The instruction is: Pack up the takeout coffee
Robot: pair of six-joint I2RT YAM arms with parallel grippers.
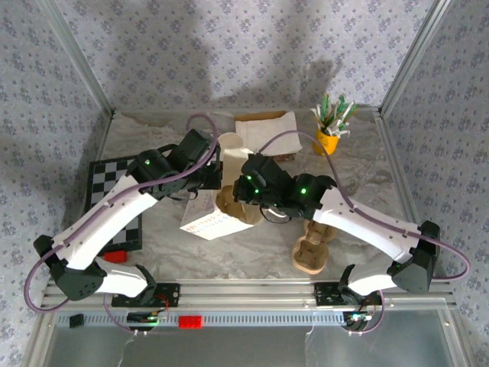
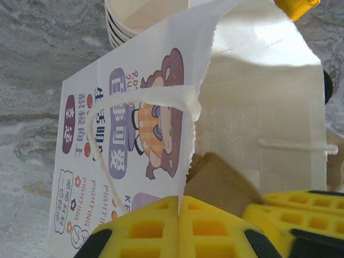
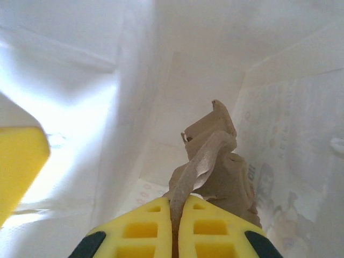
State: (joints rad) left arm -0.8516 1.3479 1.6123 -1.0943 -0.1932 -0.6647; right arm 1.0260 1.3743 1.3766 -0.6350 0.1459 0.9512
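Currently at the carrier stage of the pack.

Top view: left arm (image 1: 114, 218) and right arm (image 1: 359, 218) both converge on the printed paper bag (image 1: 205, 223) mid-table. A brown cardboard carrier (image 1: 231, 203) sits at the bag mouth, under the right wrist. A stack of empty white paper cups stands just behind the bag, clear of both arms; the takeout coffee is not packed yet. A second carrier (image 1: 312, 251) lies beside the right arm and a yellow cup of sticks (image 1: 330, 139) stands back right; neither is involved.

Left wrist: left gripper (image 2: 178, 217) is pinched together on the top edge of the bag's printed wall, holding the mouth open. Brown cardboard shows inside. The cup stack's rim is visible past the bag's far edge; its base is hidden.

Right wrist: the camera is inside the bag. Right gripper (image 3: 176, 215) is clamped on a flap of the carrier, fingers pressed flat with cardboard between them. Can't tell whether the carrier is seated on the bag floor.

My read: the step is seating the carrier while the left side props the bag open. Next, the right gripper has to let go once the carrier is down, then back out without dragging the carrier or snagging the wall. Then it goes for the coffee with an upright grasp and lowers it into a carrier well. The left pinch needs to hold: the paper is thin, so tearing or the mouth collapsing is the risk.
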